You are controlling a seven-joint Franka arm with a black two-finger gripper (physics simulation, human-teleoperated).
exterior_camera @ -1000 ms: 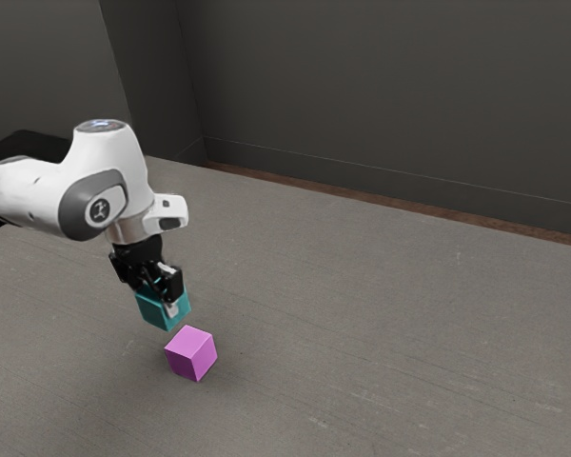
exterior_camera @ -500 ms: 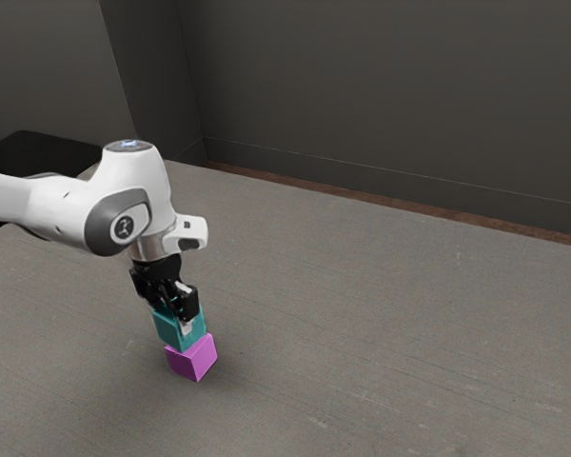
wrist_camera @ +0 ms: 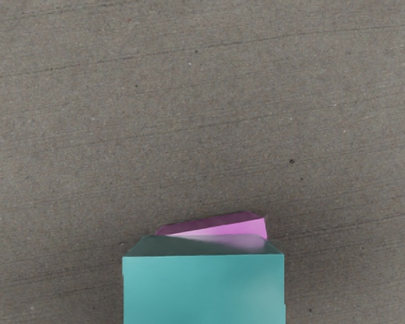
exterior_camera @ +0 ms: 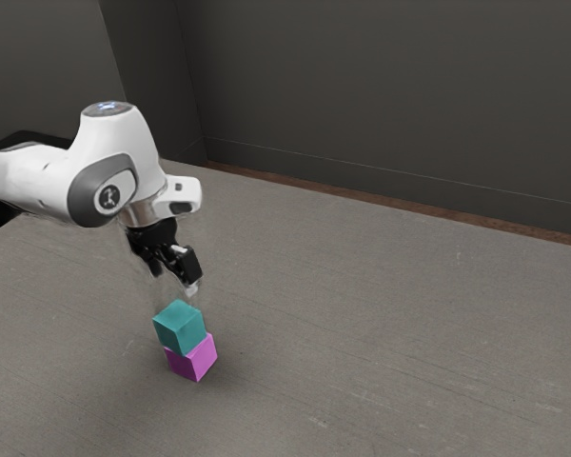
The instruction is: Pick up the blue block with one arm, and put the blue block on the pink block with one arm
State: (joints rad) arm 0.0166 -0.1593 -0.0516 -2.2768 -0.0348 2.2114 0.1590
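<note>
Grey table (exterior_camera: 409, 314) | your gripper (exterior_camera: 174, 273) spread apart, holding nothing | blue block (exterior_camera: 179, 327) sits directly below fingers, atop pink block (exterior_camera: 196, 360) | judged next: you retreat straight up.

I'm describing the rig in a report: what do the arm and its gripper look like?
The arm has a smooth, rounded white shell. Its big joint carries a grey circular joint cap with a small white mark, and a pale disc sits on top of that joint. A short white wrist section leads to the gripper, which is black and two-fingered, with a pale pad at one fingertip.
</note>
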